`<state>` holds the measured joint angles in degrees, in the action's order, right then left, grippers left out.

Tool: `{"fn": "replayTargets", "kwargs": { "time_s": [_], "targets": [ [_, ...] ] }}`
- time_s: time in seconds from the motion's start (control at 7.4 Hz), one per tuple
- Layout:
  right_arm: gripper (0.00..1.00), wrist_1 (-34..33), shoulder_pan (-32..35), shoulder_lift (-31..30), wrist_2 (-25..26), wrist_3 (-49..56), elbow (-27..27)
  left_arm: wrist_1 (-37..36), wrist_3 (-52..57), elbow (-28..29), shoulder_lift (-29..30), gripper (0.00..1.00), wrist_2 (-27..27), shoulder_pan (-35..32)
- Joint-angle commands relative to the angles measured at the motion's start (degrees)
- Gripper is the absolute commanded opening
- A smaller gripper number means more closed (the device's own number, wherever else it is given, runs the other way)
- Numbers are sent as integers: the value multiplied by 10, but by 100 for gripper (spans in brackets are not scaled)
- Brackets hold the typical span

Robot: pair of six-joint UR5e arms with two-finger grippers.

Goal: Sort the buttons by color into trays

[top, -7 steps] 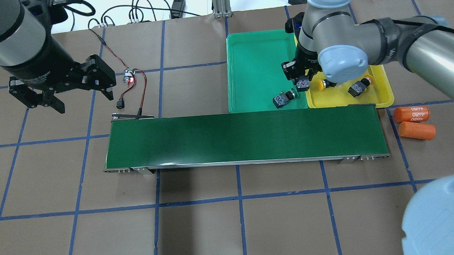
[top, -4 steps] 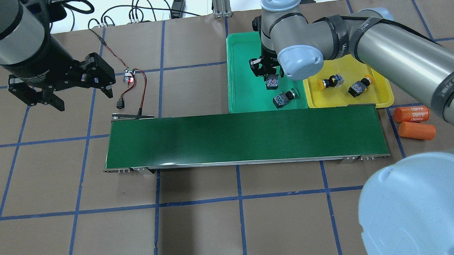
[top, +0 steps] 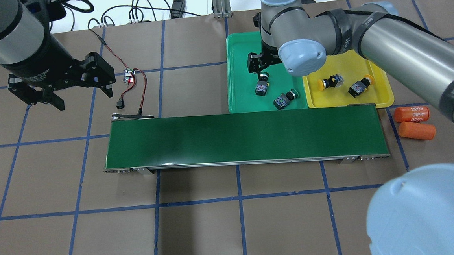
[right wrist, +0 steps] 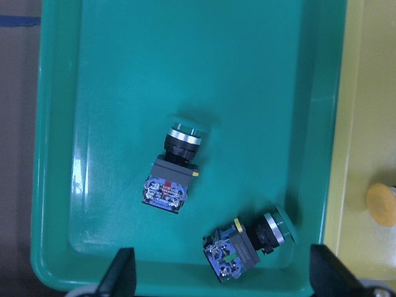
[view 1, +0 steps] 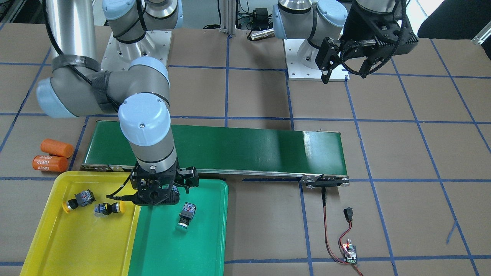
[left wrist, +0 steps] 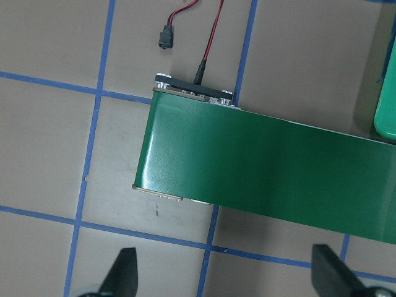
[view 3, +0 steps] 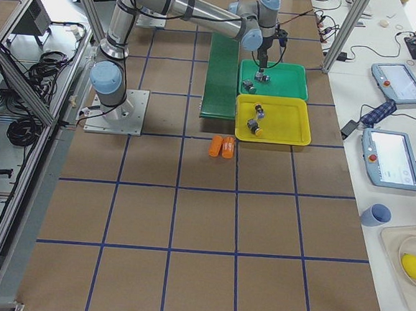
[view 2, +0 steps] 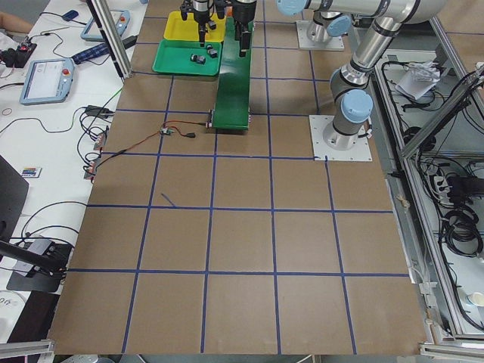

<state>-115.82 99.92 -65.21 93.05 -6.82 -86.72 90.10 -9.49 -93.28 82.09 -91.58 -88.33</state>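
Sorted buttons [top: 262, 86] by cap into green tray [top: 242, 51], yellow tray [top: 339, 97]. Hovering with right gripper [view 1: 155, 193] spread wide, empty; idling with left gripper [top: 83, 100] equally wide.

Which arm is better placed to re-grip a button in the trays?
Right: the right gripper hangs open over the green tray; the left gripper sits past the conveyor belt's far end.

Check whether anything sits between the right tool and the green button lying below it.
Nothing visible does. The right tool hangs open over the green tray, with the button below it. The second green button lies apart.
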Motion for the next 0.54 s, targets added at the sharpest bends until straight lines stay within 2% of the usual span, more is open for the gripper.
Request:
{"fn": "replayTargets", "kwargs": {
  "time_s": [0.0,0.27,0.41],
  "targets": [
    [100,100,-20,-91,-5,6,3,0,3,0,0,100,0,0],
    [100,231,-52,-180,-7,7,16,0,2,0,0,100,0,0],
    [100,275,-47,-227,-8,7,13,0,2,0,0,100,0,0]
  ]
}}
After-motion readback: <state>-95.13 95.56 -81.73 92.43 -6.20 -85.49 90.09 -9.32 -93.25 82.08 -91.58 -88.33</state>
